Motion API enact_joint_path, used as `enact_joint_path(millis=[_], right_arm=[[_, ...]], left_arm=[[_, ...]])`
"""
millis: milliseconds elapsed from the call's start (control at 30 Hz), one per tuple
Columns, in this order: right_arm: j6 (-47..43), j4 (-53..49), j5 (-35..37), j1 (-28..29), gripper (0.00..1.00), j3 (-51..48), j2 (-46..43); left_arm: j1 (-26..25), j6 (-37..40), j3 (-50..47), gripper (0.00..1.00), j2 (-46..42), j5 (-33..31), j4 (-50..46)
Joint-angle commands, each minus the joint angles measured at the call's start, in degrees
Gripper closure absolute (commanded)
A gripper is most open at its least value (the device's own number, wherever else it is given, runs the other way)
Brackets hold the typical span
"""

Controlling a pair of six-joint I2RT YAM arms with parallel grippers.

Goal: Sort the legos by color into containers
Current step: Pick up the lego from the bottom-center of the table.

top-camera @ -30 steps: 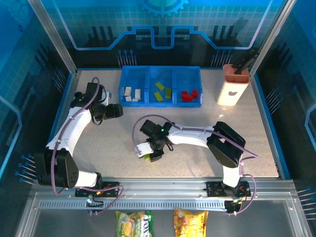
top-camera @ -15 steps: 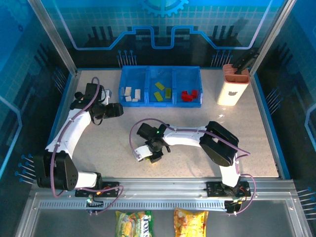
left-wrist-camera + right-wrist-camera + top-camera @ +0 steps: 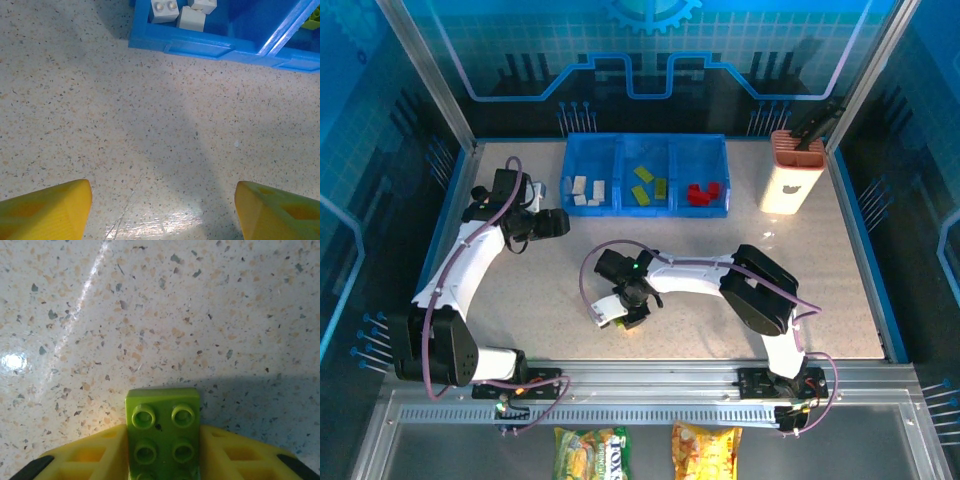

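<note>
A lime green lego brick (image 3: 162, 432) lies studs up on the speckled table, and my right gripper (image 3: 162, 440) is shut on it, one yellow finger pressed against each long side. In the top view that right gripper (image 3: 620, 315) sits low over the table's near middle. The blue tray (image 3: 646, 138) stands at the back; its containers hold white legos (image 3: 585, 190) on the left, green legos (image 3: 648, 186) in the middle and red legos (image 3: 703, 192) on the right. My left gripper (image 3: 563, 222) hovers open and empty just before the tray's left compartment (image 3: 200, 47), with white legos (image 3: 165, 9) visible inside.
A white-and-terracotta holder (image 3: 792, 175) stands at the back right beside the tray. Two snack bags (image 3: 590, 452) lie below the table's front rail. Metal frame posts and blue side walls border the table.
My right gripper has moved slightly down and its jaws have come together on the green brick. The left arm has not moved.
</note>
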Motion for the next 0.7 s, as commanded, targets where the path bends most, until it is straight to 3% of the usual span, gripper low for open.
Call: enact_joint_path(millis=[0, 333, 667], right_arm=[[-0.63, 0.22, 0.36, -0.10, 0.64, 1.59, -0.58], [6.76, 4.22, -1.19, -7.17, 0.67, 2.85, -6.36], [16.82, 5.53, 3.19, -17.85, 0.70, 12.41, -3.04]], left_arm=[[0.46, 1.05, -0.22, 0.24, -0.53, 0.34, 0.49], [0.86, 0.89, 0.12, 0.24, -0.02, 0.16, 0.75], [1.44, 0.79, -0.02, 0.24, -0.02, 0.07, 0.91]])
